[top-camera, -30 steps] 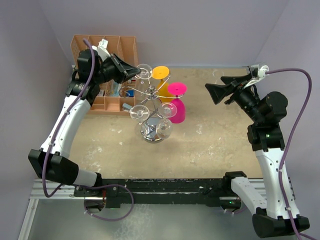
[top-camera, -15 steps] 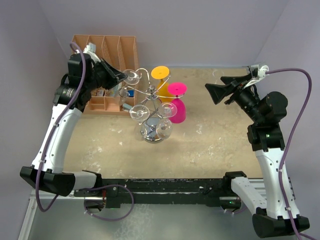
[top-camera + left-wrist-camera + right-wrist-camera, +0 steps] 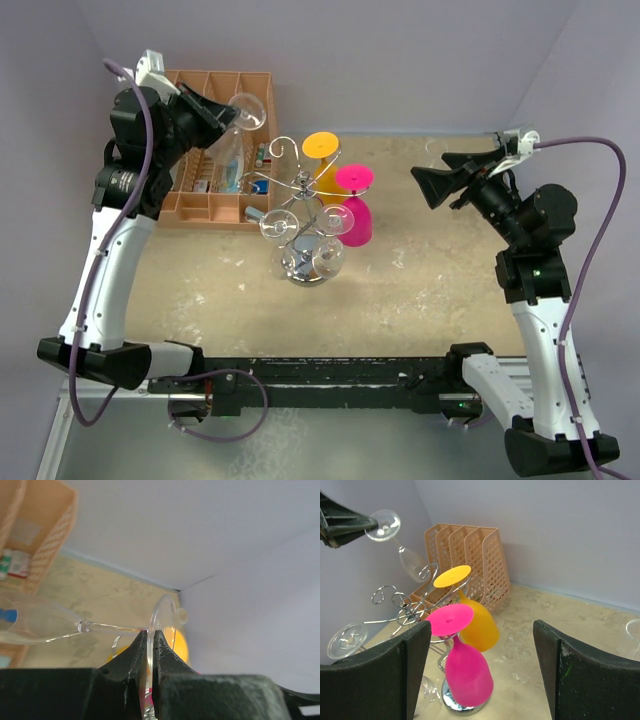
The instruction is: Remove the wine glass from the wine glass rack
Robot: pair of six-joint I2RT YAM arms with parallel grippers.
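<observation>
Pale lavender walls (image 3: 400, 60) are closing in the scene on three sides, meeting in two far corners. A sandy, mottled worktop (image 3: 420, 290) is spreading between them, showing pale scuffs under soft, even light. An orange slotted file organizer (image 3: 215, 212) is standing in the far left corner. Grey floor (image 3: 330, 445) is showing below the near edge.

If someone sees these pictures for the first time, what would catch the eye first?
The pink glass and the yellow glass, hanging upside down on the silver wire rack at mid-table, stand out first. Next comes the clear wine glass, gripped by its foot in the left end effector, raised near the orange organizer.
</observation>
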